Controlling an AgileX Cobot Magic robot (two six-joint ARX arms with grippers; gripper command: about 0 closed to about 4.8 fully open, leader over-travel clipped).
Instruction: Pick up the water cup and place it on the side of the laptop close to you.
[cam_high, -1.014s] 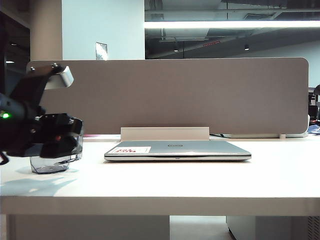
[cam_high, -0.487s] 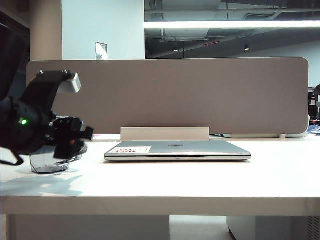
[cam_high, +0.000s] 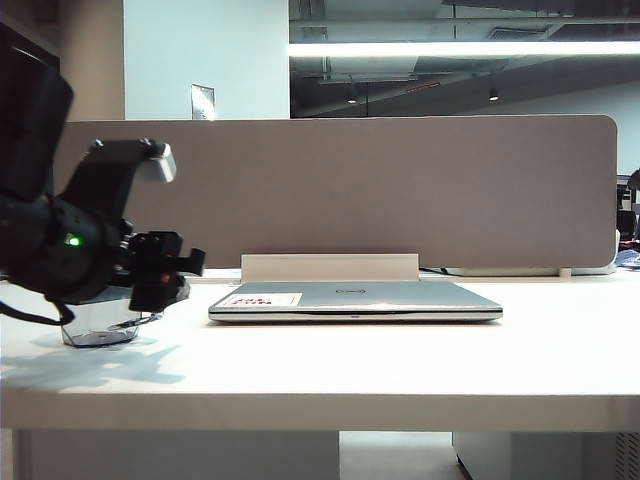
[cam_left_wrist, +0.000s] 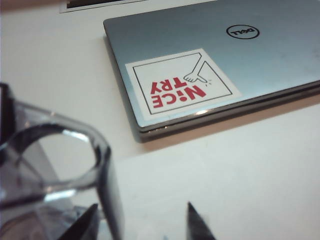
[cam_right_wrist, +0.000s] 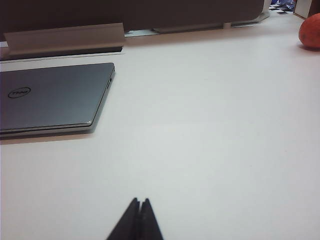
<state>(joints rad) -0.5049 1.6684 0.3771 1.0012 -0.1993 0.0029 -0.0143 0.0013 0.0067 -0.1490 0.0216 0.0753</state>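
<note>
my left fingers are partly open beside the cup

the worktop (cam_high: 400, 370) carries the shut laptop (cam_high: 355, 299) near its back edge, unmoved since a second ago. the water cup (cam_high: 98, 325) stands upright toward the worktop's left edge, well apart from the laptop, also unmoved. my left gripper (cam_left_wrist: 142, 222), which hung low over the cup a second ago, now sits nearer the laptop, fingers partly apart and holding nothing, the cup's rim just beside one fingertip. my right gripper (cam_right_wrist: 139, 220) hovers over bare worktop, fingers pressed together, empty.
</note>
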